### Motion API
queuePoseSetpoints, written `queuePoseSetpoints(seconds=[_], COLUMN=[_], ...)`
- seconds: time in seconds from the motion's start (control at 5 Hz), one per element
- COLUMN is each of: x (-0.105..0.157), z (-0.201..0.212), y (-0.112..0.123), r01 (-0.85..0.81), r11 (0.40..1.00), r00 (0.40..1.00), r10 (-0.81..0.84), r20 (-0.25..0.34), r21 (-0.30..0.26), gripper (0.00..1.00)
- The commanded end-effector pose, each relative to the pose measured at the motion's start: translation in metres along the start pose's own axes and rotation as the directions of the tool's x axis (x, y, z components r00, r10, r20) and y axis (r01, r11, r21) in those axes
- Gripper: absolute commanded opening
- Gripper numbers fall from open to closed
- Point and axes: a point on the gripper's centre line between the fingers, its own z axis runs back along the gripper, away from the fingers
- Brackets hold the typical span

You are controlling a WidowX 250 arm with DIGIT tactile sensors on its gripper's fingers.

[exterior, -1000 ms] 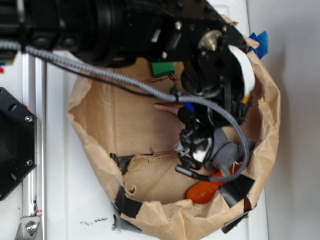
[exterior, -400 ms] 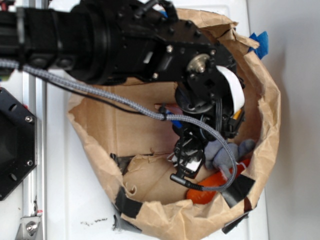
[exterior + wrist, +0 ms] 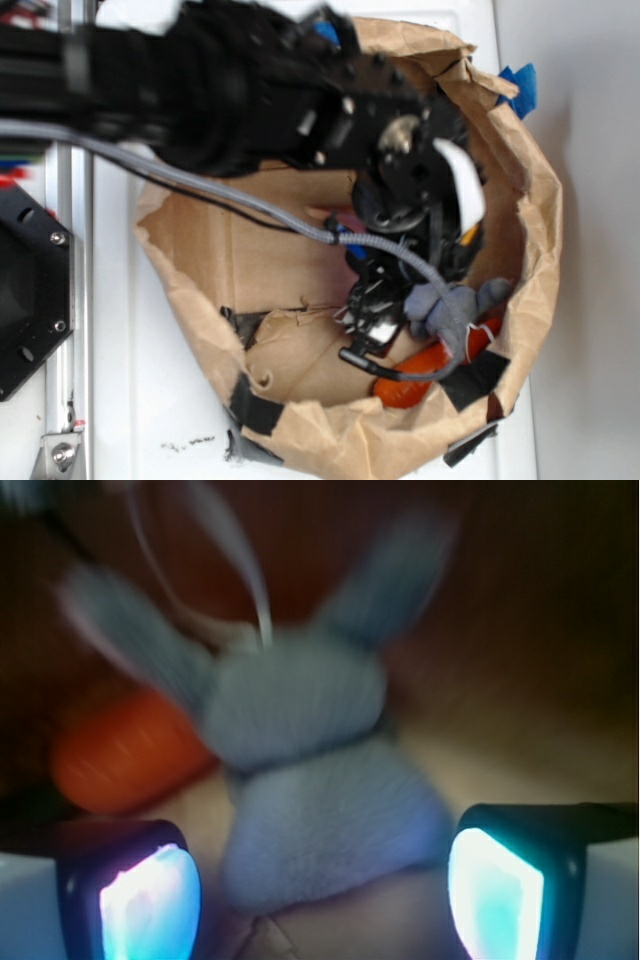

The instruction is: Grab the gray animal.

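The gray animal (image 3: 310, 770) is a small gray plush rabbit with two long ears and a thin white string loop. It lies on the brown paper floor of the bag, right in front of my gripper (image 3: 320, 900). The jaws stand wide open, one pad (image 3: 150, 905) on each side of its body, with a gap to the toy on both sides. In the exterior view the animal (image 3: 455, 302) lies at the right of the paper bag (image 3: 200, 250), partly behind my cable, and the gripper (image 3: 375, 310) sits just left of it.
An orange-red tool handle (image 3: 415, 375) lies under and beside the animal; it shows in the wrist view (image 3: 120, 750) at the left. Black tape patches (image 3: 475, 375) sit on the bag's lower wall. The bag's walls close in on all sides.
My arm has moved down the picture and further into the bag. The gripper stays beside the animal, which has shifted slightly. The jaws hold nothing.
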Motion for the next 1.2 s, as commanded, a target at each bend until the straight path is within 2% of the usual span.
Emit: queuePoseSetpoints(seconds=[0.0,0.2,0.4,0.6,0.8,1.0], x=[0.02,0.019,0.019,0.018,0.017,0.014], z=[-0.018,-0.017,-0.015,-0.013,-0.008,0.012], y=[-0.014,-0.015,-0.015,-0.014,-0.016,-0.019], r01=[0.151,0.147,0.141,0.132,0.136,0.154], r11=[0.989,0.989,0.99,0.991,0.991,0.988], r00=[0.987,0.985,0.985,0.986,0.986,0.983], r10=[-0.151,-0.147,-0.141,-0.131,-0.137,-0.155], r20=[0.062,0.086,0.095,0.105,0.1,0.097], r21=[-0.001,0.001,0.002,-0.001,0.009,0.016], gripper=[1.0,0.4,0.18,0.06,0.03,0.47])
